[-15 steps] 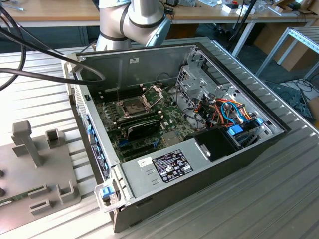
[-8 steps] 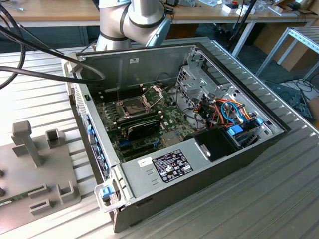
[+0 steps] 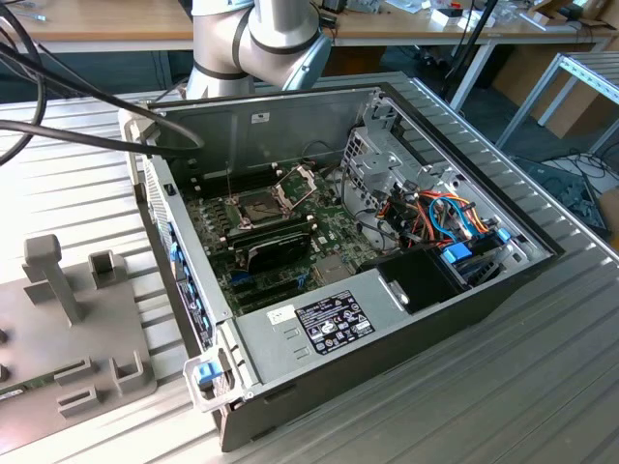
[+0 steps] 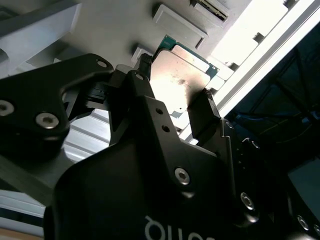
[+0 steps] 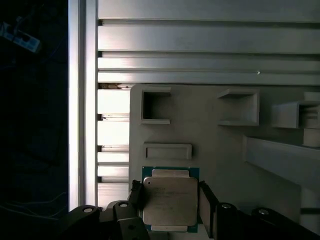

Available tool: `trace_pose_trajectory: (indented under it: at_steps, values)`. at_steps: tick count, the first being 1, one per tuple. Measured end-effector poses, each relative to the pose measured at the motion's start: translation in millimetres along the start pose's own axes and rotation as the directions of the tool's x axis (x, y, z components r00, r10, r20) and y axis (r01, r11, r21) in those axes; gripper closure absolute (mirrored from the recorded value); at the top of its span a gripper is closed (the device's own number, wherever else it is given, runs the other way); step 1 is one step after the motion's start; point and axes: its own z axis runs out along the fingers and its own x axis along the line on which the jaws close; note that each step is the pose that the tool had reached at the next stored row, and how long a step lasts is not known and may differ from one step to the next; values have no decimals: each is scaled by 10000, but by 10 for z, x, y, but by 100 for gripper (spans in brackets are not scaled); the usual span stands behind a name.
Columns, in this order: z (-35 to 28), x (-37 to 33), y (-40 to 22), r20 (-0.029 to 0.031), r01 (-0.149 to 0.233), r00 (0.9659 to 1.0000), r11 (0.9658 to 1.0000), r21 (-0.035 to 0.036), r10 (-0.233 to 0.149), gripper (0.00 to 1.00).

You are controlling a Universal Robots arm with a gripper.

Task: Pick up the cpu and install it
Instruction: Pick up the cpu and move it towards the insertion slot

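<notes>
The cpu (image 5: 170, 201) is a small square chip with a dull silver top and a green rim. It sits between the two black fingers (image 5: 207, 200) of my gripper (image 5: 170, 190), over the grey fixture plate (image 5: 220, 150). Both fingers press against opposite edges of the chip, so the gripper is shut on it. The second wrist view shows the same hold from a slant, with the cpu (image 4: 180, 80) in the gripper (image 4: 175, 82). The chip is held clear of the plate. In the exterior view the motherboard's socket (image 3: 259, 208) lies open inside the case, its hinged frame (image 3: 298, 182) raised.
The open computer case (image 3: 387, 319) stands on a ribbed aluminium table (image 3: 542, 387). The grey fixture plate (image 3: 58, 329) with raised blocks lies at the exterior view's left. The arm's base (image 3: 261, 39) and black cables (image 3: 58, 126) are behind the case. Drive cages and wiring fill the case's right half.
</notes>
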Motion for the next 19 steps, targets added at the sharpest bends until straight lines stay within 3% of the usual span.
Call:
trace_pose_trajectory:
  at_steps: [19]
  values:
    - [-196, 1, 2, 0, 0, 10000, 10000, -1, 0, 45]
